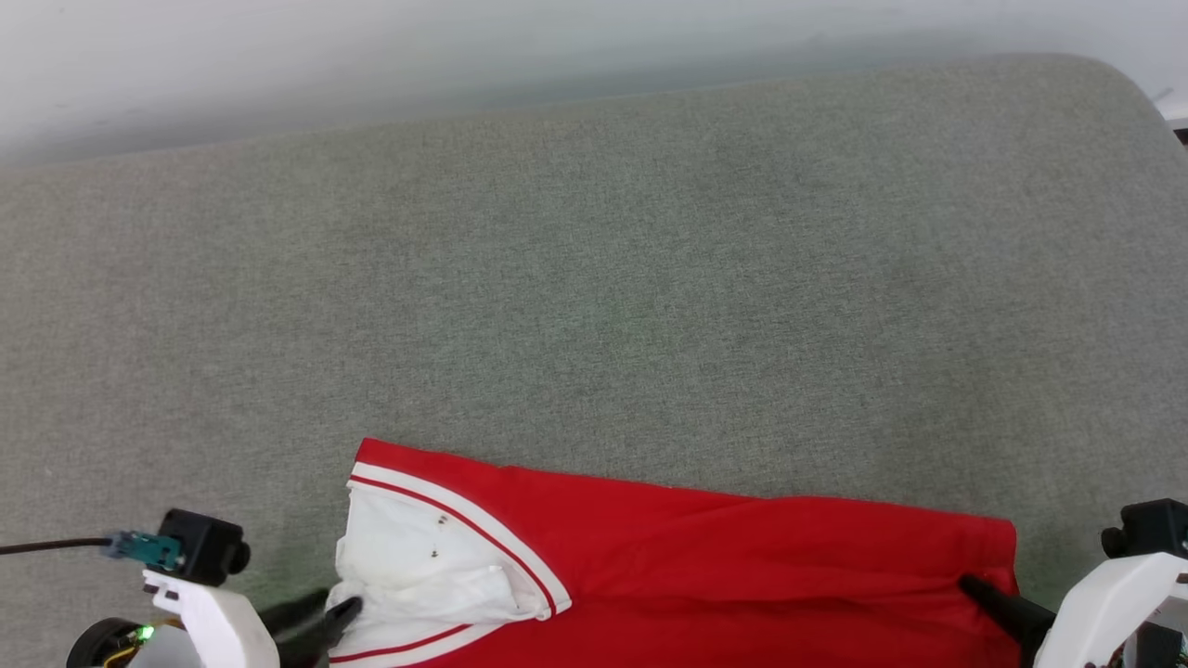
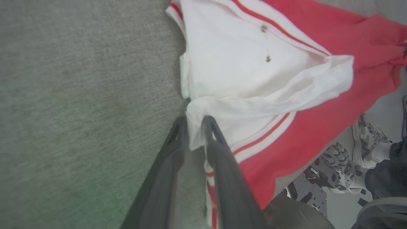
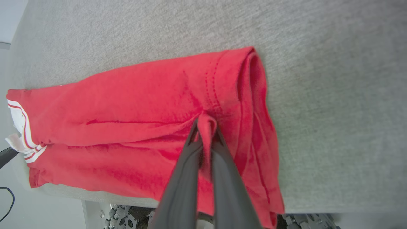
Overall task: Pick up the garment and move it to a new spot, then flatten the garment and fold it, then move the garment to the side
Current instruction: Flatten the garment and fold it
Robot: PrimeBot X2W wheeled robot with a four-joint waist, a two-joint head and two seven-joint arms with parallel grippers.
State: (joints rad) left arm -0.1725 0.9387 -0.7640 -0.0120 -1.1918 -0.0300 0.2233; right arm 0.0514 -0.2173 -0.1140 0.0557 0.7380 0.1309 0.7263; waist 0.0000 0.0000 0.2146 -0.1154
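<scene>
**Left gripper** (image 1: 320,623): lower left of the head view, at the garment's left end. In the left wrist view its two dark fingers (image 2: 222,159) stand almost together, with a bunched fold of white sleeve cloth pinched between the tips.

**Garment** (image 1: 705,566): a red shirt lying lengthwise along the near edge of the grey padded surface (image 1: 594,278), running from the lower middle to the lower right of the head view.
- Left end: a white short sleeve (image 1: 418,557), crumpled, edged in red-and-white striped trim, with two small dark specks on the white.
- Body: plain red, creased in long folds. The top layer is doubled over.
- Right end: a stitched hem, rolled into a thick fold.
- In the right wrist view, the near side of the garment hangs over the surface's front edge.

**Right gripper** (image 1: 974,589): lower right of the head view, at the hem end. In the right wrist view its fingers are closed to a narrow slit, clamping a raised pinch of red cloth just inside the hem stitching.

**Other**: a person's patterned shoes (image 2: 365,149) on the floor, seen in the left wrist view past the garment's hanging edge.
</scene>
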